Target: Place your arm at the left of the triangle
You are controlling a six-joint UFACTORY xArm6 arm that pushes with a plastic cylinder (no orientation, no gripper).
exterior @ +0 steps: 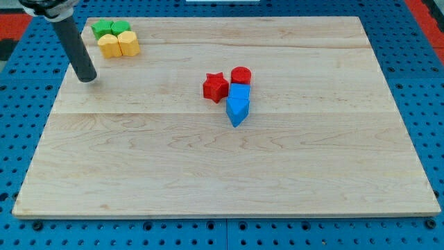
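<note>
My tip (87, 78) rests on the board near its upper left, just below and left of the yellow and green blocks. A blue triangle-like block (236, 111) lies near the middle of the board, far to the right of the tip. A blue cube (240, 92) touches its top side. A red star (216, 87) sits to the left of the blue cube and a red cylinder (241, 76) sits above the cube.
Two green blocks (111, 28) and two yellow blocks (118, 45) are clustered at the upper left corner of the wooden board (222, 173). A blue pegboard (423, 83) surrounds the board.
</note>
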